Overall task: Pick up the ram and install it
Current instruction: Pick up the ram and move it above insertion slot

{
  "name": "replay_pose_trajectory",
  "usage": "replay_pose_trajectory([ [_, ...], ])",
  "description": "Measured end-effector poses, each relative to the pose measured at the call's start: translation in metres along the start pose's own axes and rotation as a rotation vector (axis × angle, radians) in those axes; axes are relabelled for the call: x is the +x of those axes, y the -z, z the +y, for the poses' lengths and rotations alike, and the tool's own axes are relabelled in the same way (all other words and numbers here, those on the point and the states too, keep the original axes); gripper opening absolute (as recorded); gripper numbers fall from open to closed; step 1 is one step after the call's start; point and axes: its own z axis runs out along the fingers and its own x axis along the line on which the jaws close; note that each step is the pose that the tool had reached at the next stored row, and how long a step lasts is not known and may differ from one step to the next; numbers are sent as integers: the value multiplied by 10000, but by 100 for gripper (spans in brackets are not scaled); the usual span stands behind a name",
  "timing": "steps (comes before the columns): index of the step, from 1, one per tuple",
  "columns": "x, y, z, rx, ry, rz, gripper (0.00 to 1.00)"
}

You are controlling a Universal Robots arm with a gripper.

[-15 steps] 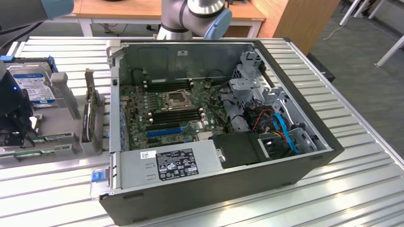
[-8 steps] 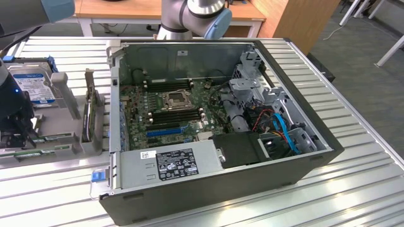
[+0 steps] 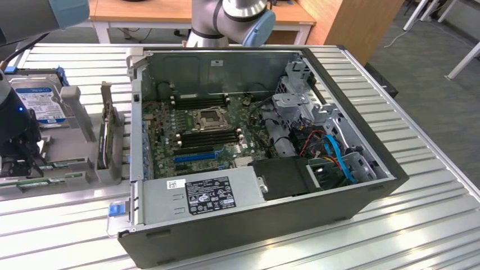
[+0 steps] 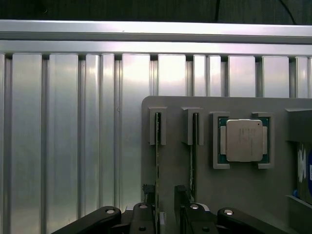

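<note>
Two ram sticks stand on edge in slots of a grey holder (image 4: pixel 175 185): one ram (image 4: pixel 157 146) and a second stick (image 4: pixel 194 146) beside it. My gripper (image 4: pixel 164 214) is open just above the holder, its dark fingers (image 4: pixel 181 204) on either side of the first stick, not closed on it. In the exterior view the gripper (image 3: pixel 21 160) hangs over the holder at that view's left, where a green ram stick (image 3: pixel 56 165) lies. The motherboard's black memory slots (image 3: pixel 210 138) sit inside the open computer case (image 3: pixel 360 112).
A processor chip (image 4: pixel 243 140) rests in the holder beside the sticks. A hard drive (image 3: pixel 41 101) with a blue-white label stands at the holder's back. A power supply (image 3: pixel 202 194) and blue cables (image 3: pixel 341 160) fill the case's near side. The ribbed metal table (image 3: pixel 420 225) surrounds everything.
</note>
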Motion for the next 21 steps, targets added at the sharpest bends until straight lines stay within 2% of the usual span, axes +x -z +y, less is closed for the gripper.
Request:
replay_pose_trajectory([
  [13, 32, -1, -1, 1, 0, -2, 30],
  [21, 35, -51, -2, 0, 0, -1, 30],
])
